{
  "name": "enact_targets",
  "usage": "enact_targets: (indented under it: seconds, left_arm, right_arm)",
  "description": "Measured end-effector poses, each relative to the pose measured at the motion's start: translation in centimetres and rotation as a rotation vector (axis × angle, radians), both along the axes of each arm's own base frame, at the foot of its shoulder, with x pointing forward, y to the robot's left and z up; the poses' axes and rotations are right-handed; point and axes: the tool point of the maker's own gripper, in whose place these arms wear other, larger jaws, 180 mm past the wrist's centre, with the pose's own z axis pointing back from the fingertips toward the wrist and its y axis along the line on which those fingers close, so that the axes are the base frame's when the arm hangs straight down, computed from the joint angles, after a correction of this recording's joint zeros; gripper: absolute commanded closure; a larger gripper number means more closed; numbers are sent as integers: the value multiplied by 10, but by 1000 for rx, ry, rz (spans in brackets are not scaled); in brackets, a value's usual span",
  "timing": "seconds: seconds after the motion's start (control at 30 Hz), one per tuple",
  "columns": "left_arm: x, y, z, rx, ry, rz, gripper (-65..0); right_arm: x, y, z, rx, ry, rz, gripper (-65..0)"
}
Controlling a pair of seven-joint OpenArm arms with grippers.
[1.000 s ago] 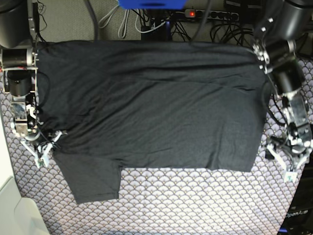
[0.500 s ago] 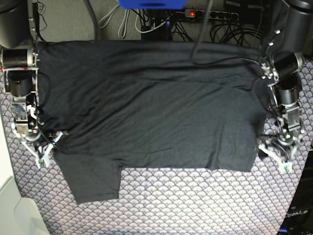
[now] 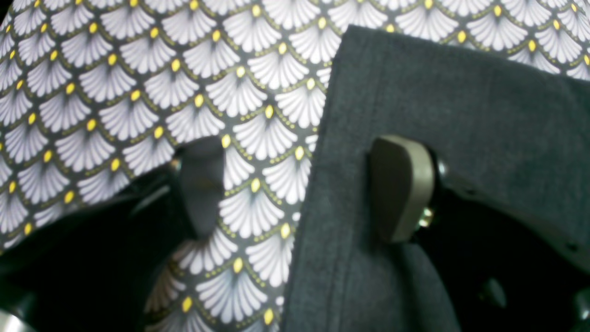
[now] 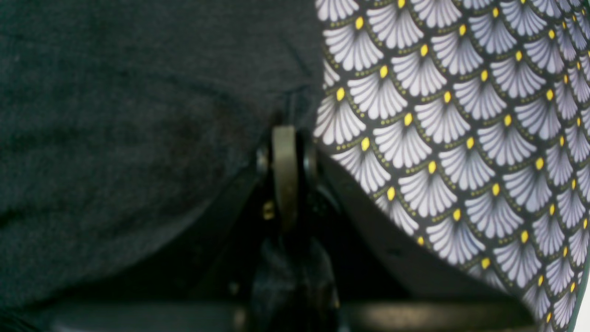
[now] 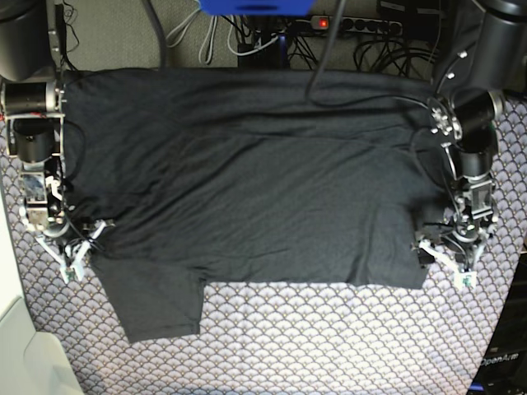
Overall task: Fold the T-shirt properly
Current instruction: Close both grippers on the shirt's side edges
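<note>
The left gripper [image 5: 445, 262] sits at the T-shirt's [image 5: 255, 181] corner toward 4 o'clock in the base view, its jaws spread wide. In the left wrist view one fingertip [image 3: 400, 186] lies over the dark fabric, while the other fingertip [image 3: 200, 184] stands over the tablecloth [image 3: 138, 83], the shirt's hemmed edge running between them; nothing is clamped. The right gripper [image 5: 78, 255] is at 8 o'clock, fully closed; the right wrist view shows its pads [image 4: 285, 175] pressed together right at the shirt's border, but whether cloth is pinched between them cannot be told. There is one T-shirt, spread flat across the middle of the table, one sleeve hanging toward 7 o'clock. There are two grippers and one fan-patterned tablecloth beneath everything.
</note>
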Motion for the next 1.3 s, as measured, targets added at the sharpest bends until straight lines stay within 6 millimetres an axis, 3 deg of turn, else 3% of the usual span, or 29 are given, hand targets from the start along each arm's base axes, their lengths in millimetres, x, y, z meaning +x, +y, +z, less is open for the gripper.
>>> enact_targets:
  seconds: [0.53, 0.7, 1.23, 1.3]
  left_arm:
    - [4, -8, 2, -66, -35, 28, -485]
    - [-2, -9, -6, -69, -20, 30, -485]
    - [-1, -32, -13, -107, -23, -12, -479]
    - [-2, -32, -13, -107, -24, -12, -443]
  right_arm:
    - [0, 0, 0, -1, 1, 1, 0]
    - [0, 0, 0, -1, 0, 2, 0]
    - [-1, 0, -1, -3, 14, -1, 0]
    - [-1, 0, -1, -3, 13, -1, 0]
